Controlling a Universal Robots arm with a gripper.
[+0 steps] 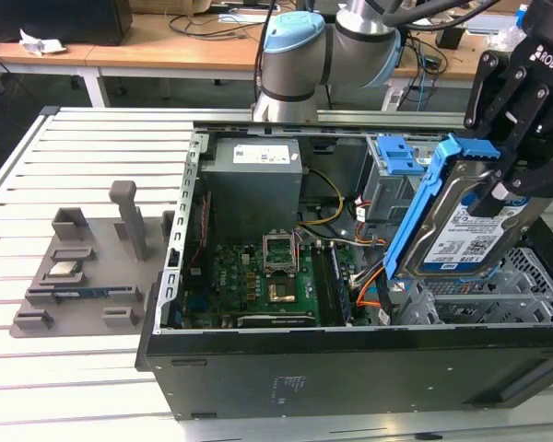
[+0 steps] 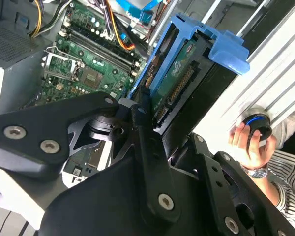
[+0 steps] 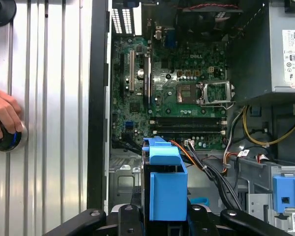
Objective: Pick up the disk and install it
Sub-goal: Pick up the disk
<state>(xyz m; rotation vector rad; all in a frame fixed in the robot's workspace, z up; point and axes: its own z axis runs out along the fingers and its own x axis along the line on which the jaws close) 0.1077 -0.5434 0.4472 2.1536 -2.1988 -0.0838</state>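
The disk (image 1: 461, 226), a silver drive with a white-and-blue label in a blue plastic carrier, hangs tilted on edge over the open computer case (image 1: 350, 368), at the exterior view's right. My gripper (image 1: 505, 184) is shut on it from above, its black fingers clamping the drive's two faces. In the first wrist view the blue carrier (image 3: 164, 187) stands between the fingers (image 3: 125, 219), above the case floor beside the motherboard (image 3: 177, 93). In the second wrist view the disk (image 2: 179, 73) shows its connector edge past the black gripper linkage (image 2: 137, 147).
A grey power supply (image 1: 253, 180) and a blue-fronted drive bay (image 1: 401, 157) sit at the back of the case, with orange and yellow cables nearby. A grey fixture (image 1: 83, 276) on the exterior view's left holds a processor chip (image 1: 64, 270). A person's hand (image 3: 2, 115) rests on a round knob on the slatted table.
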